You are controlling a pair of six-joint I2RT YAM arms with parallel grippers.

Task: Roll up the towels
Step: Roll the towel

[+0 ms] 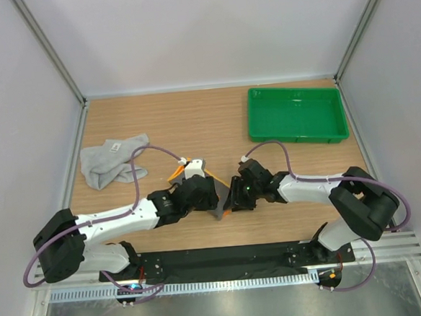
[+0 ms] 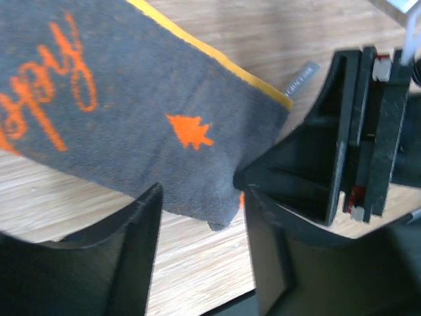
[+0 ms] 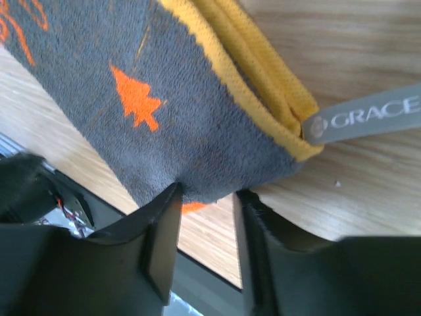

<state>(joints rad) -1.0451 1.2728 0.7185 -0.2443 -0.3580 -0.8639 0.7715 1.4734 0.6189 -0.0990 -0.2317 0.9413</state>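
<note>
The orange towel [image 1: 220, 209] lies folded near the table's front edge, its grey side with orange prints and a yellow-orange edge facing up [image 2: 131, 105] [image 3: 184, 112]. My left gripper [image 1: 210, 198] [image 2: 197, 197] is open, with the towel's corner just ahead of its fingertips. My right gripper [image 1: 232, 197] [image 3: 207, 192] is open more narrowly, and its fingertips touch the towel's folded edge on either side. It also shows in the left wrist view [image 2: 348, 151], close against the same corner. The light grey towel [image 1: 112, 162] lies crumpled at the left, away from both grippers.
A green plastic tray [image 1: 296, 114] stands at the back right. A grey brand tag [image 3: 362, 118] sticks out of the orange towel's edge. The black base rail [image 1: 225, 262] runs just in front of the table's front edge, close to both grippers.
</note>
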